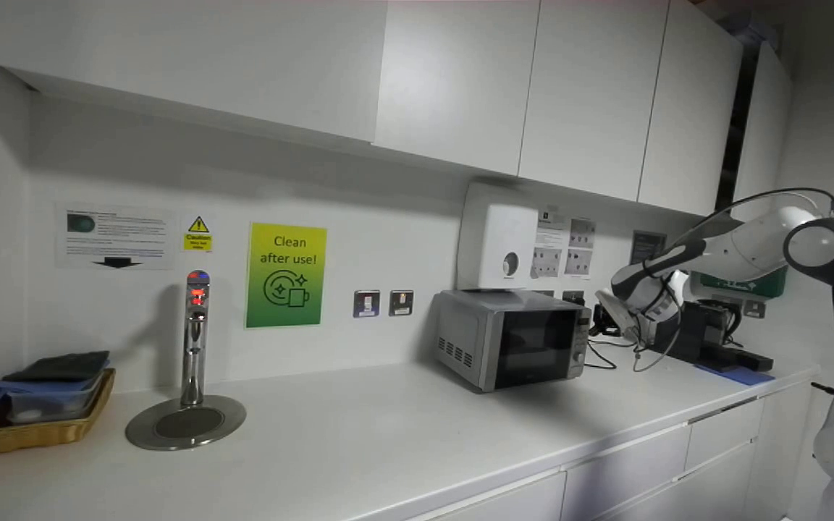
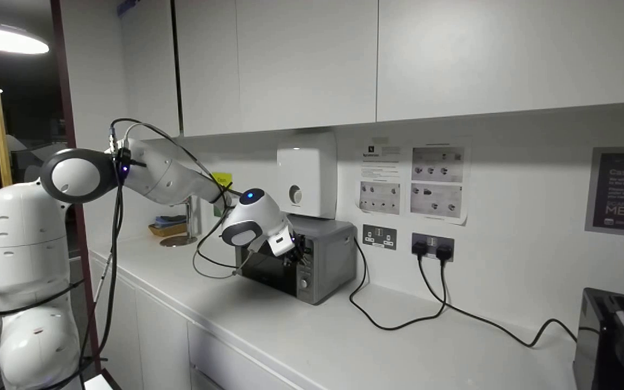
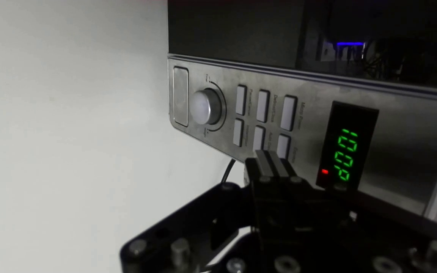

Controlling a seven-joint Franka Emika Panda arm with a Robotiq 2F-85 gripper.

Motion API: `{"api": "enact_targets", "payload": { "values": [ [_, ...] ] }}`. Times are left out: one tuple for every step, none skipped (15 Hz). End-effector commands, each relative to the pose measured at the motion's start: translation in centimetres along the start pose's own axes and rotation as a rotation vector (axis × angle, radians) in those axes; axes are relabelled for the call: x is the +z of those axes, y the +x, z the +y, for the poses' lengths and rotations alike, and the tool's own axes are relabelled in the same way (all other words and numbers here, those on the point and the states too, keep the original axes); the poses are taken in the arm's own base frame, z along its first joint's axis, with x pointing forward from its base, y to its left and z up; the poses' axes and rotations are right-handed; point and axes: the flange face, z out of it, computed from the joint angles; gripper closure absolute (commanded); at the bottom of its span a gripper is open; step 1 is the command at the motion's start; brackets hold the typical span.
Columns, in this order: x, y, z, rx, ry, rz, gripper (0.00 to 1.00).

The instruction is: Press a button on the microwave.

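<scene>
The silver-grey microwave (image 1: 511,340) stands on the counter against the wall, its dark glass door facing out. It also shows in an exterior view (image 2: 331,262), partly behind my hand. In the wrist view its control panel (image 3: 309,125) appears sideways, with a round knob (image 3: 205,107), two rows of grey buttons (image 3: 263,106) and a display (image 3: 347,148) with lit green digits and a small red light. My gripper (image 3: 268,152) is shut and empty, fingertips together. The tips overlap the lower ends of two buttons, Auto Cook (image 3: 258,137) and Express (image 3: 283,145). I cannot tell whether they touch.
A white dispenser (image 2: 306,173) hangs on the wall above the microwave. Loose cables (image 2: 398,327) lie on the counter (image 2: 426,352) beside it. A black machine (image 2: 618,336) stands further along. A tap (image 1: 195,347) and a wicker basket (image 1: 48,433) stand at the opposite end. Cables hang round the arm.
</scene>
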Motion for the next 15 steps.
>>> {"api": "enact_targets", "payload": {
  "values": [
    [0.7,0.1,-1.0,0.009,0.034,0.02,1.0],
    [0.9,0.0,-1.1,0.009,0.035,0.021,1.0],
    [1.0,0.0,-1.1,0.009,0.035,0.021,1.0],
    [1.1,0.0,-1.1,0.009,0.034,0.021,1.0],
    [1.1,-0.1,-1.1,0.008,0.034,0.02,1.0],
    [1.2,-0.1,-1.2,0.007,0.033,0.019,1.0],
    [1.2,-0.2,-1.2,0.006,0.034,0.017,1.0],
    [1.3,-0.3,-1.3,0.005,0.034,0.016,1.0],
    [1.4,-0.4,-1.3,0.003,0.035,0.015,1.0],
    [1.5,-0.5,-1.4,0.002,0.036,0.014,1.0],
    [1.5,-0.6,-1.4,0.001,0.036,0.013,1.0],
    [1.6,-0.7,-1.5,0.0,0.037,0.013,1.0],
    [1.7,-0.8,-1.6,-0.001,0.039,0.013,1.0],
    [1.8,-0.9,-1.7,-0.002,0.04,0.013,1.0],
    [1.8,-1.0,-1.7,-0.002,0.042,0.012,1.0]
  ]
}}
